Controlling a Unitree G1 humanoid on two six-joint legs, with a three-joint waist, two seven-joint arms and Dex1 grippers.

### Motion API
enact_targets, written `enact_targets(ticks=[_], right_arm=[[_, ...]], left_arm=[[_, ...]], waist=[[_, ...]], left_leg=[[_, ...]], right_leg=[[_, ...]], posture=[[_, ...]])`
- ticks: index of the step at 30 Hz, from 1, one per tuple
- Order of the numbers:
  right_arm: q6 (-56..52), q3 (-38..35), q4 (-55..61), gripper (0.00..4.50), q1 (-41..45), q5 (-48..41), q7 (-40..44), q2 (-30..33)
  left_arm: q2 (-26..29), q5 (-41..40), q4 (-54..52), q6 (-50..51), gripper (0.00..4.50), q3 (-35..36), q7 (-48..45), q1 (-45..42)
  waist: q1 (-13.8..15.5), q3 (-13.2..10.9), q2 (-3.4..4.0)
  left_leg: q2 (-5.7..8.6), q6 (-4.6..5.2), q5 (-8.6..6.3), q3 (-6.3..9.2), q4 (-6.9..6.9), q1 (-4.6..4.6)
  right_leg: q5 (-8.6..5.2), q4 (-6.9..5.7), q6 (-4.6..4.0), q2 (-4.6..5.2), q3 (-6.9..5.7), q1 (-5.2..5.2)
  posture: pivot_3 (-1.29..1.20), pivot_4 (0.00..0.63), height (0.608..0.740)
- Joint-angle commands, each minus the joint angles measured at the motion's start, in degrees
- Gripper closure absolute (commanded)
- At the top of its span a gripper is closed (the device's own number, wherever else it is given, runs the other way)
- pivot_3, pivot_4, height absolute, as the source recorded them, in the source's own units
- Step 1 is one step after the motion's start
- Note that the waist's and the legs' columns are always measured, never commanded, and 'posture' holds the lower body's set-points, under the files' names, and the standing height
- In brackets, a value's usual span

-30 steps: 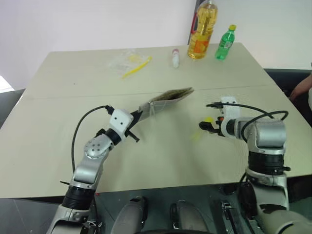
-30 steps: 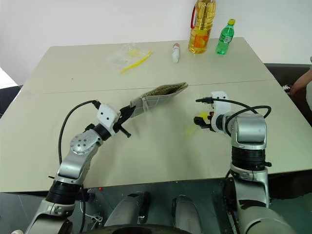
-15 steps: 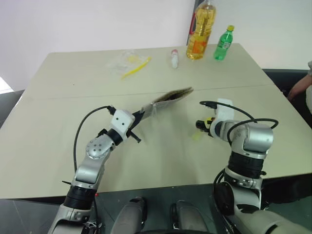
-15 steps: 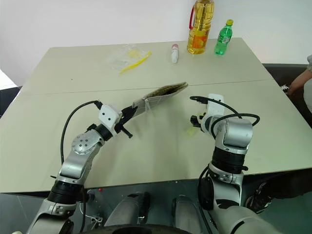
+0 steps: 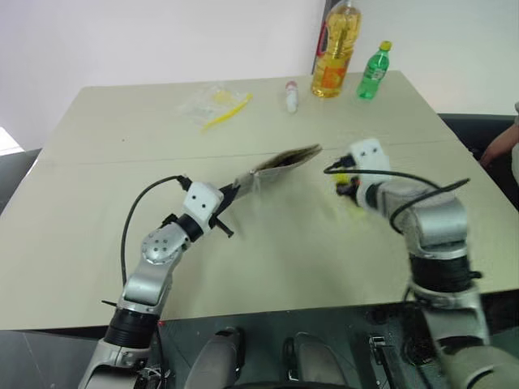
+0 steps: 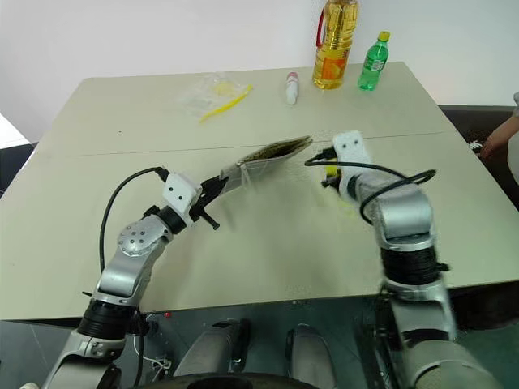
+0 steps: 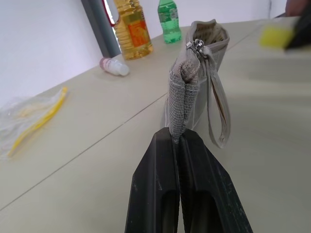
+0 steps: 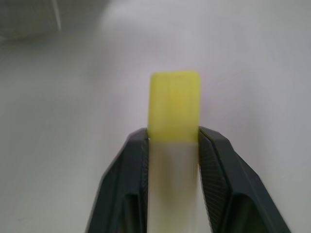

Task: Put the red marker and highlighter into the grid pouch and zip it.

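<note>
Left hand [image 7: 181,141] pinching grid pouch [image 7: 194,87] (mouth agape), right hand [image 8: 173,141] clamping highlighter [image 8: 175,104], oil bottle [image 5: 334,50] behind

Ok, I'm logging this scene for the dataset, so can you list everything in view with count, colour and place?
grid pouch: one, grey, held up off the table at one end, mouth open.
highlighter: one, pale yellow, clamped between the right pincer's fingers, raised near the pouch mouth.
table: one, beige.
oil bottle: one, yellow, far edge.
green bottle: one, far edge, beside the oil bottle.
small white tube: one, red cap, far side.
clear plastic bag: one, far left side.
long yellow strip: one, the plastic bag's own edge.
person's hand: one, right edge.
left pincer: black, shut on the pouch.
right pincer: black, shut on the highlighter.
</note>
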State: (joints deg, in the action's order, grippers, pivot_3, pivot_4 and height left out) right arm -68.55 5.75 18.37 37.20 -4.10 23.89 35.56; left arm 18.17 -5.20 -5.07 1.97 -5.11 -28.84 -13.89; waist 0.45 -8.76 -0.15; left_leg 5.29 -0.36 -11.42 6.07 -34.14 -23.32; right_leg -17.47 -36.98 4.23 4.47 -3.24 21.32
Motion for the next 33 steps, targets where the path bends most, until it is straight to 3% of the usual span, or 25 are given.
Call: enact_targets(ticks=[1, 6, 10, 22, 33], right_arm=[[23.0, 6.5, 1.3, 3.64, -0.9, 4.7, 8.4, 9.5], [43.4, 9.3, -2.5, 3.64, -1.2, 10.2, 13.0, 15.9], [51.6, 10.3, -4.8, 3.64, -1.5, 13.6, 14.8, 16.6], [61.1, 9.1, -7.7, 3.64, -2.1, 18.3, 17.5, 15.1], [65.8, 5.3, -7.0, 3.64, -4.2, 17.0, 19.5, 14.8]], left_arm=[[1.0, -1.9, -2.8, -0.3, 4.50, 1.4, -1.6, -1.0], [2.1, -4.0, -4.6, 1.2, 4.50, 0.7, -4.6, -1.1], [2.4, -4.6, -5.7, 2.2, 4.50, 0.4, -5.7, -1.2], [2.8, -4.3, -7.1, 3.5, 4.50, -0.4, -6.3, -0.8], [2.3, -4.7, -6.4, 3.7, 4.50, -0.2, -5.8, -0.7]], waist=[[0.0, 0.0, -0.03], [-0.2, -0.1, -0.16], [0.2, -0.1, -0.20], [0.3, -0.1, -0.22], [0.3, -0.1, -0.22]], left_leg=[[-0.01, 0.00, 0.00, 0.00, 0.00, -0.01], [-0.02, 0.00, -0.01, -0.02, -0.02, -0.01], [-0.03, -0.01, -0.01, -0.01, -0.05, -0.01], [-0.03, -0.01, -0.01, 0.00, -0.05, -0.03], [-0.02, -0.01, -0.01, 0.00, -0.05, -0.02]], right_leg=[[-0.02, 0.00, 0.02, 0.00, -0.01, -0.01], [-0.02, 0.00, 0.04, 0.01, -0.01, -0.03], [-0.02, 0.02, 0.04, 0.02, 0.00, -0.04], [-0.02, 0.05, 0.01, 0.04, 0.02, -0.02], [-0.02, 0.05, 0.01, 0.04, 0.01, -0.04]], posture=[[0.00, 0.150, 0.740], [0.00, 0.150, 0.740], [0.00, 0.150, 0.740], [0.00, 0.150, 0.740], [0.00, 0.150, 0.740]])
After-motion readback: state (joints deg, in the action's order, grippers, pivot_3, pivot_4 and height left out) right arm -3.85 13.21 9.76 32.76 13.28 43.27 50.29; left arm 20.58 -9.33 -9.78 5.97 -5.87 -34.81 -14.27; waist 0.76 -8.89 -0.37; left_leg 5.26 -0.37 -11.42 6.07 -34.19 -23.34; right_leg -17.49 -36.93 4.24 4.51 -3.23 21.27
